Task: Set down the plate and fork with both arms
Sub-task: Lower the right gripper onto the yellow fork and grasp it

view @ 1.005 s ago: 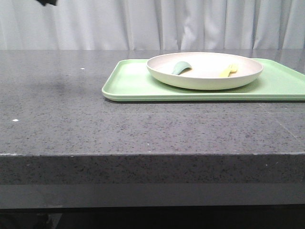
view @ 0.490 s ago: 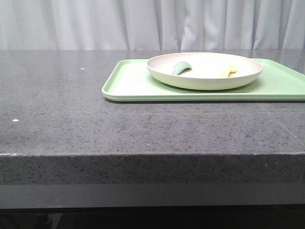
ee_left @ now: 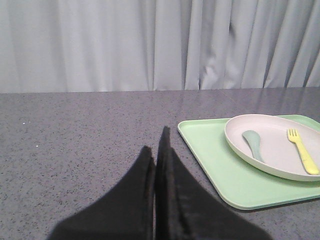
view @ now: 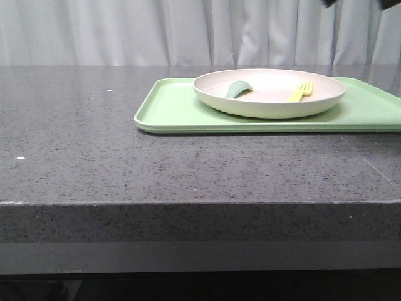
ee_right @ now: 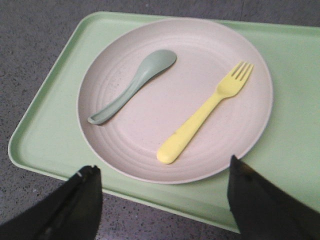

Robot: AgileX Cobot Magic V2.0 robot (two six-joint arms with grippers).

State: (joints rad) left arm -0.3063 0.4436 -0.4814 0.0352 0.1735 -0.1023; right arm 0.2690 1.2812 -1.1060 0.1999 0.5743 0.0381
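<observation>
The cream plate sits on a light-green tray at the right of the table. The pale-yellow fork lies inside the plate, on its right side. In the right wrist view my right gripper is open and empty above the plate's near rim, and the fork lies free between the finger lines. A dark bit of that arm shows at the top right of the front view. My left gripper is shut and empty over bare table, to the left of the tray and plate.
A grey-green spoon lies in the plate's left half and also shows in the right wrist view. The dark speckled tabletop stretches left of the tray. A white curtain hangs behind.
The dark arm part at the front view's top left has gone; a dark part now shows at the top right. The fork lies as before, its tines now clear.
</observation>
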